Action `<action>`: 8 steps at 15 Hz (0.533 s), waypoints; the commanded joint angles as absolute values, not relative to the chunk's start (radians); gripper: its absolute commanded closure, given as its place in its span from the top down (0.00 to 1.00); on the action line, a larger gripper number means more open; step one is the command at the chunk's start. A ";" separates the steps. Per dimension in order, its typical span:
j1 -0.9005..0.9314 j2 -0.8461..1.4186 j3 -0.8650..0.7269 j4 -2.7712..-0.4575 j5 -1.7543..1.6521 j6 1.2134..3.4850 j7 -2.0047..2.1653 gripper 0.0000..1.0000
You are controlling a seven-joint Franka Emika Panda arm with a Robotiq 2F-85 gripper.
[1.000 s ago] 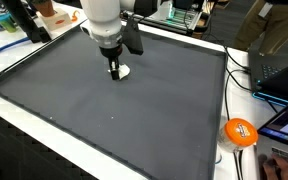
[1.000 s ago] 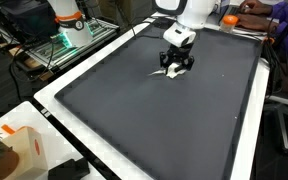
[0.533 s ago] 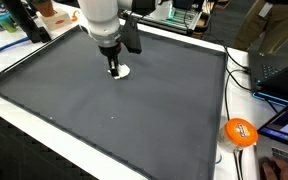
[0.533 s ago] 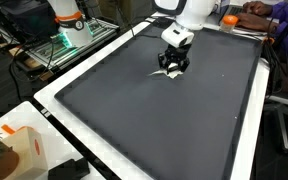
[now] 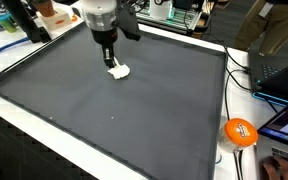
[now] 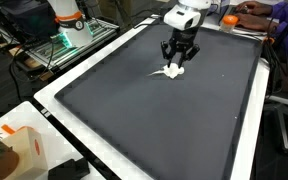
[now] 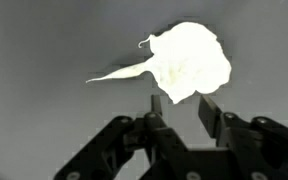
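Gripper: gripper [image 5: 108,62] points straight down in the upper middle of the frame. Its jaws stand partly apart with nothing between them.
Fingertips: in the wrist view the two dark fingertips [image 7: 210,108] show a clear gap, low and centre in the frame.
Nearest thing: white crumpled wad [image 5: 118,72], soft like tissue or cloth, lies on the mat just below and beside the gripper. It does not look held.
Wad in wrist view: upper right of centre, just beyond the fingertips, with a thin tail running left.
Surface: dark grey mat [image 6: 154,125] with a white border fills most of both exterior views.
Elsewhere: orange round object [image 5: 240,131] sits off the mat at lower right, well apart from the gripper.
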State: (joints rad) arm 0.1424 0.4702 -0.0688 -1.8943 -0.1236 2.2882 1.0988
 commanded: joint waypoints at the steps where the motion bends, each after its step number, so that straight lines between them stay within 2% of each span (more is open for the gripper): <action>1: 0.142 0.321 -0.065 -2.003 -0.139 2.296 1.023 0.75; 4: 0.126 0.237 -0.038 -2.060 -0.122 2.297 0.891 0.99; 8: 0.131 0.115 -0.023 -2.184 -0.179 2.298 0.721 1.00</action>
